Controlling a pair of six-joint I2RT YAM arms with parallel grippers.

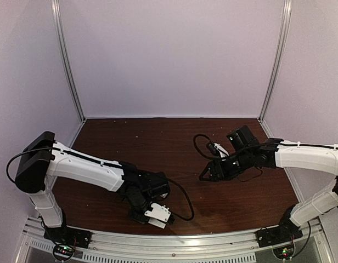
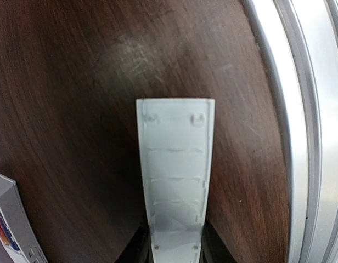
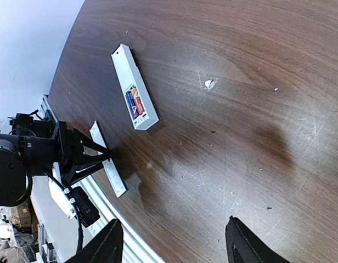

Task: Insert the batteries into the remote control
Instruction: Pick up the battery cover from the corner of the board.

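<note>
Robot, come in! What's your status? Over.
Left gripper shut on cover. Right gripper open, empty. Batteries both in remote, slot uncovered. Nothing in the way.

Table (image 3: 257,82): dark reddish-brown wood grain; we note pale scratches and small white flecks.
Remote control (image 3: 134,86): white casing.
Batteries (image 3: 134,102): we see one dark blue-purple, one red-orange.
Cover strip (image 2: 175,164): white, with faint grey ribbing across its face.
Left gripper (image 3: 106,160) and right gripper (image 3: 172,241): black.
Arm shells (image 1: 86,167): white, joints black.
Cables (image 1: 185,203): black.
Rail (image 2: 300,109): silver.
Walls (image 1: 169,55): pale lilac-white.
</note>
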